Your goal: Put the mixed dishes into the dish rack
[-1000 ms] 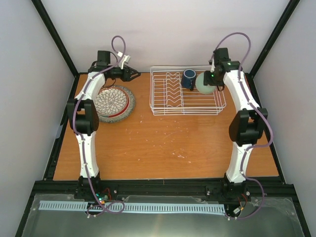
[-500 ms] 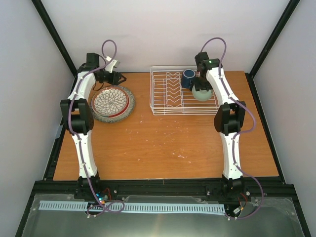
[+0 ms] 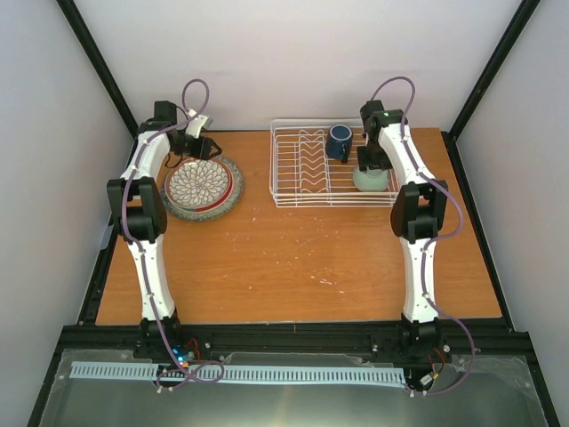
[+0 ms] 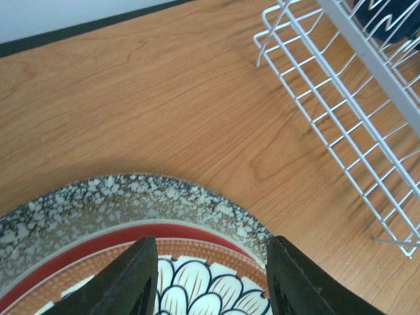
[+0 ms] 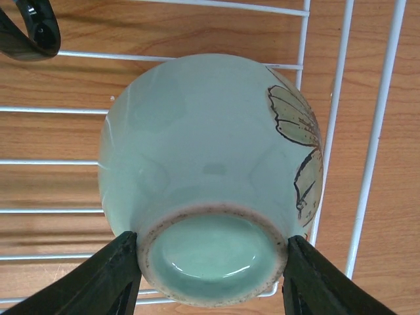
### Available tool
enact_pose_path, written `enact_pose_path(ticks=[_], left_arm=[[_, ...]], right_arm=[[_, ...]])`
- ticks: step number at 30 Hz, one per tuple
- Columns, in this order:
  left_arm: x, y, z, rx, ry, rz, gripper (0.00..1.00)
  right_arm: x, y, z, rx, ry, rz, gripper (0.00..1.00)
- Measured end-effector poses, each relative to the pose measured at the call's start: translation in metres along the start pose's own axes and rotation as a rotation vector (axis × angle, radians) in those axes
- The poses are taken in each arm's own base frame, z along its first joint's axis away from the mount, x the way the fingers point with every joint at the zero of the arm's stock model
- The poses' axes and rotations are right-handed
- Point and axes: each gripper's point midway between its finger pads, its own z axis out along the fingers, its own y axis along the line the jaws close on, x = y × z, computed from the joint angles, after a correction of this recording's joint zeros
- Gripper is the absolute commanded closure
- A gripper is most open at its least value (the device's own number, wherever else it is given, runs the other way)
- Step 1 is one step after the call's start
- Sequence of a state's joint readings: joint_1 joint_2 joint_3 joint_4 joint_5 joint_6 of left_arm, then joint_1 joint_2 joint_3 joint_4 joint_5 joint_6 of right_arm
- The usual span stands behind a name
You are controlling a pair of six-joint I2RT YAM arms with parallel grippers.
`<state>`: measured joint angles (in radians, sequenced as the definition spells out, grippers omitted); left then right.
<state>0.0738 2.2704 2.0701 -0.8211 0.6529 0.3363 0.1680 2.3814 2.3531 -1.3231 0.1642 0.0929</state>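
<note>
Right tool (image 5: 210, 266), pinching cup (image 5: 210, 144), moved nearer over rack (image 3: 302, 173); left tool (image 4: 210, 279) spread over plate (image 4: 197, 289).

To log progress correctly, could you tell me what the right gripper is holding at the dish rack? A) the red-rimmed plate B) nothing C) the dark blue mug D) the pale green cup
D: the right wrist view shows the right gripper clamped on the foot of the upturned pale green cup with the dish rack wires behind it, while the dark blue mug sits apart in the rack.
</note>
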Motion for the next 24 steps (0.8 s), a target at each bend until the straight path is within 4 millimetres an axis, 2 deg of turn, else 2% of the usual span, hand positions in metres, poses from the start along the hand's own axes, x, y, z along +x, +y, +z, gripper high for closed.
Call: enact_pose_path(ticks=[8, 12, 21, 24], left_arm=[[0.015, 0.022, -0.009, -0.07, 0.036, -0.037, 0.48], [0.025, 0.034, -0.017, -0.103, 0.053, -0.065, 0.44], [0.034, 0.045, -0.024, -0.16, 0.087, -0.081, 0.41], [0.037, 0.046, -0.027, -0.182, 0.103, -0.087, 0.41]], right_arm=[[0.001, 0.0, 0.001, -0.054, 0.008, 0.01, 0.97], [0.0, 0.001, 0.004, -0.074, 0.012, 0.007, 0.9], [0.0, 0.003, 0.006, -0.088, 0.012, 0.006, 0.52], [-0.001, 0.003, 0.006, -0.087, 0.011, 0.007, 0.46]])
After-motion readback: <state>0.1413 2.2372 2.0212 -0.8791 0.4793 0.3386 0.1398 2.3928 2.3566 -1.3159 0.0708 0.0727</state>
